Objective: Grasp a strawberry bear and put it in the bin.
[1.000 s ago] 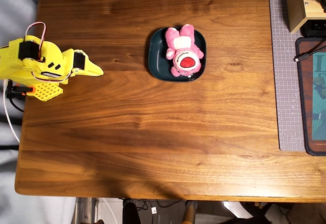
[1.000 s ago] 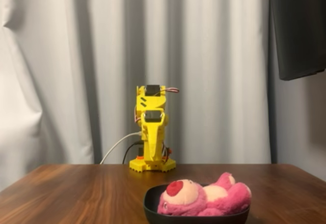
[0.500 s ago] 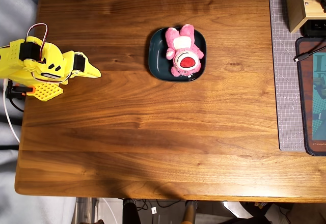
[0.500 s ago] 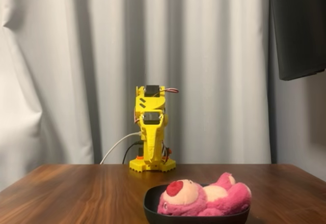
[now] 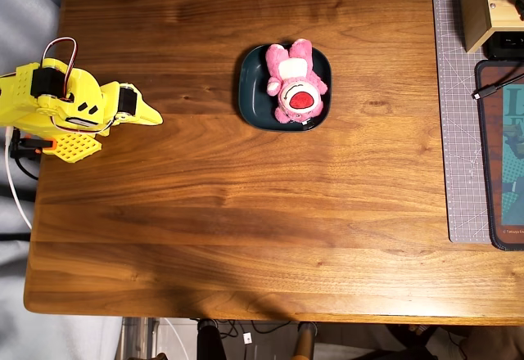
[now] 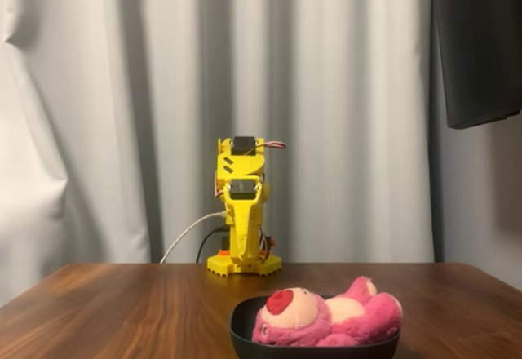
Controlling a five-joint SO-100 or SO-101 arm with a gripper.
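Already the small pink plush strawberry bear [image 5: 293,82] lies on its back inside the dark teal square bin [image 5: 248,90], well apart from the yellow gripper [image 5: 146,114], whose jaws look together, pointing toward the bin.

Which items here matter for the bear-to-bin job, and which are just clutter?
Job items:
- strawberry bear, lying in the bin
- bin, mid-table
- gripper, folded back at the table's left edge in the overhead view

Clutter:
- wooden box
- cutting mat
- dark mouse pad
- cable
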